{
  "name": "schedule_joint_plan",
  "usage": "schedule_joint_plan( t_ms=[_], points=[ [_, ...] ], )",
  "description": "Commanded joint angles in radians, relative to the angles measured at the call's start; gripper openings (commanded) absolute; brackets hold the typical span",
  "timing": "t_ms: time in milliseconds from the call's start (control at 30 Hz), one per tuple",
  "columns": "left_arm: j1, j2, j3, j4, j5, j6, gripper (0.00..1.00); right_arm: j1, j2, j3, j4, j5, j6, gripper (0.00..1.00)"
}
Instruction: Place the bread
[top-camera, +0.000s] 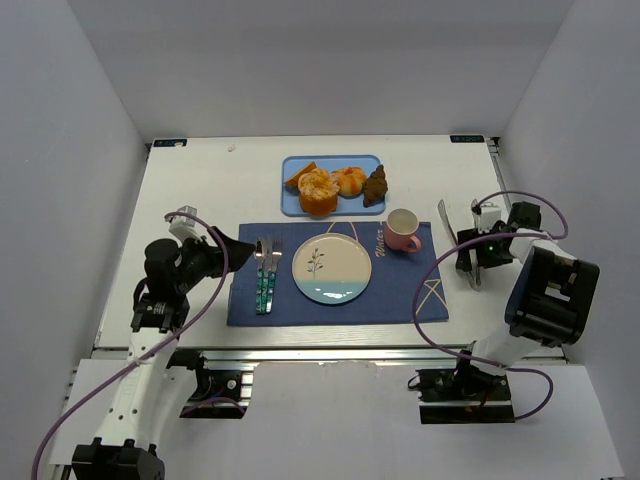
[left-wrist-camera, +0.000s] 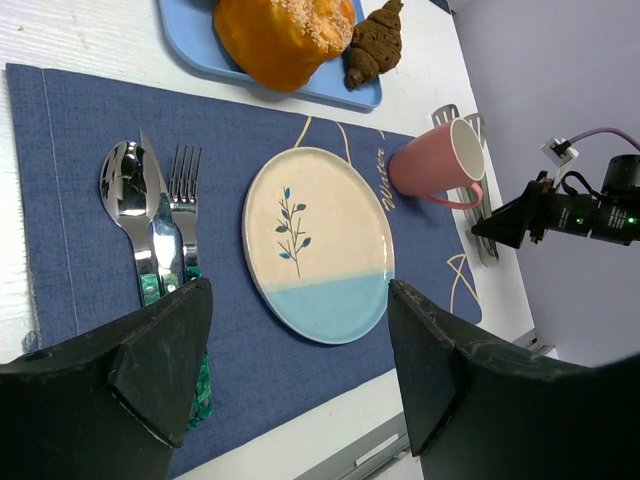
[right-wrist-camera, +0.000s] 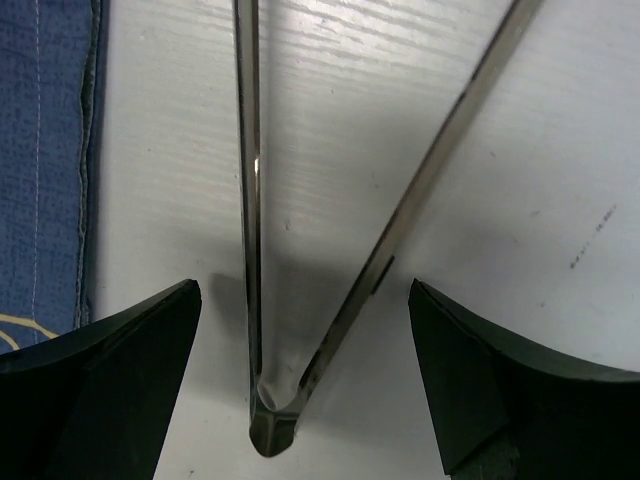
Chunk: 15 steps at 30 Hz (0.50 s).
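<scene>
White table (top-camera: 200, 190), the bread (top-camera: 318, 192) on the far blue tray (top-camera: 350, 208), well apart from both arms' spread jaws.

Blue tray (top-camera: 290, 206): one. Large golden bread (top-camera: 318, 190): one. Smaller bun (top-camera: 350, 180): one. Tan slice (top-camera: 300, 177): one. Dark croissant (top-camera: 376, 186): one. Plate (top-camera: 340, 286): one. Pink cup (top-camera: 402, 229): one. Dark blue placemat (top-camera: 400, 290): one. Spoon (left-wrist-camera: 125, 185): one. Knife (left-wrist-camera: 160, 225): one. Fork (left-wrist-camera: 183, 180): one. Tongs (right-wrist-camera: 248, 150): one pair. White worktop (top-camera: 200, 190): one.
</scene>
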<state>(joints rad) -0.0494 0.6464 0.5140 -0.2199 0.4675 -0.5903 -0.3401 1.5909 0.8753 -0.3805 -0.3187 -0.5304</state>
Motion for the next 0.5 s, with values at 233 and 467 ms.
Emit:
schedule_joint_plan(
  t_ms=[233,467],
  points=[
    [-0.001,0.078,0.004,0.093,0.036,-0.006,0.8,0.061,0.107,0.079,0.143,0.046,0.053,0.86],
    [-0.001,0.076,0.024,0.07,0.022,-0.003,0.8,0.069,0.11,0.071,0.161,0.058,0.047,0.59]
  ],
)
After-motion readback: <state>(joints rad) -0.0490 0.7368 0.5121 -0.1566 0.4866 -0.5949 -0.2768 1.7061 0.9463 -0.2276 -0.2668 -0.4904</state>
